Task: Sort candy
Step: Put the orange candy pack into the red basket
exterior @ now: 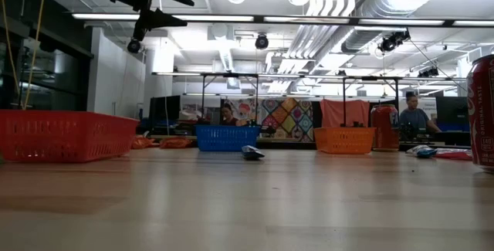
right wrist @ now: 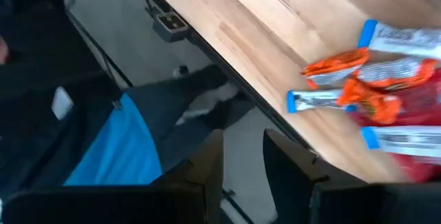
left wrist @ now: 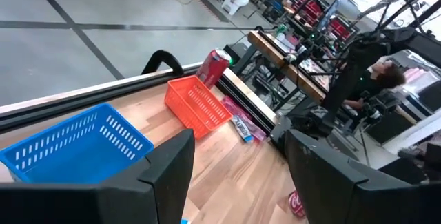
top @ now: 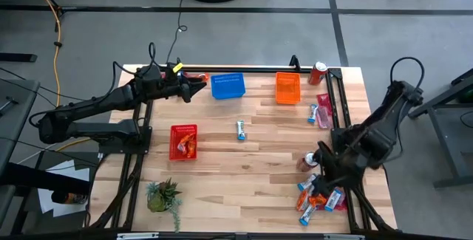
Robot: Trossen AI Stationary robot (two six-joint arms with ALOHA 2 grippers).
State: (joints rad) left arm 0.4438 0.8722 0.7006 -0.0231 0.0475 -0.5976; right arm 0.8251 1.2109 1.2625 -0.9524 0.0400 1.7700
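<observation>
Candy lies in four places. One blue-and-white bar (top: 241,129) sits alone at mid-table. A mixed pile (top: 316,194) lies at the near right corner and also shows in the right wrist view (right wrist: 368,89). A pink and blue group (top: 321,111) lies at the far right. More candy lies in the red basket (top: 183,142). My left gripper (top: 201,83) hangs open and empty in the air beside the blue basket (top: 228,86); its fingers (left wrist: 238,162) are about halfway apart. My right gripper (top: 321,172) is above the near right pile, slightly open and empty (right wrist: 242,158).
The orange basket (top: 288,88) stands at the far edge, with a red can (top: 318,72) by the far right corner. A second red can (top: 309,161) stands beside my right gripper. A potted plant (top: 164,196) stands near the front left. Black frame rails run along the table's left, right and far edges.
</observation>
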